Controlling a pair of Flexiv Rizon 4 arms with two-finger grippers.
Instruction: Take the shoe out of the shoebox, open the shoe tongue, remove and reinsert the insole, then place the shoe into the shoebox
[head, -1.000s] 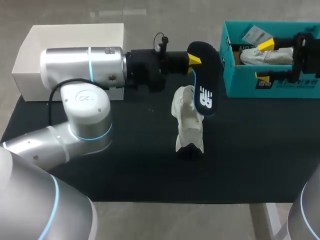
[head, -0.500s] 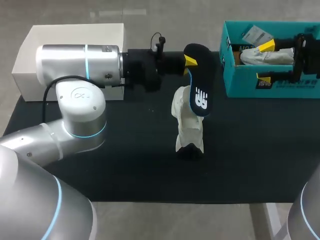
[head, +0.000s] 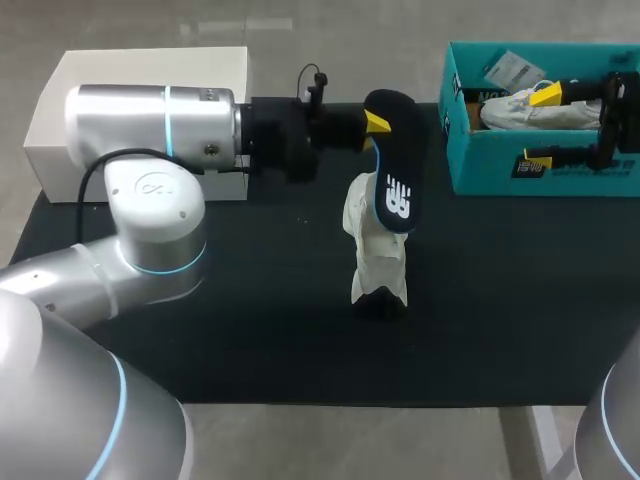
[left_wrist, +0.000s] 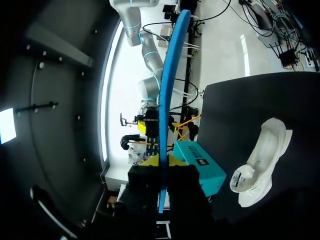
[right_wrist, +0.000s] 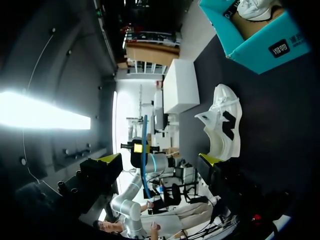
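Observation:
My left gripper (head: 375, 124) is shut on the upper end of a black insole (head: 396, 165) with a blue underside. The insole hangs over the white shoe (head: 375, 250), which stands on the black mat; its lower end overlaps the shoe's top in the head view. In the left wrist view the insole (left_wrist: 170, 95) shows edge-on between my fingers, with the shoe (left_wrist: 262, 160) off to one side. My right gripper (head: 545, 125) is open over the teal shoebox (head: 545, 175), nothing between its fingers. In the right wrist view, its gripper (right_wrist: 160, 160) faces the shoe (right_wrist: 222, 125).
A second white shoe (head: 520, 112) and a paper tag lie inside the teal shoebox. A white box (head: 150, 70) stands at the back left, behind my left arm. The black mat (head: 250, 330) covers the table.
My left gripper has shifted the insole slightly left and kept it at about the same tilt over the shoe. My right gripper has drifted a little to the right over the shoebox.

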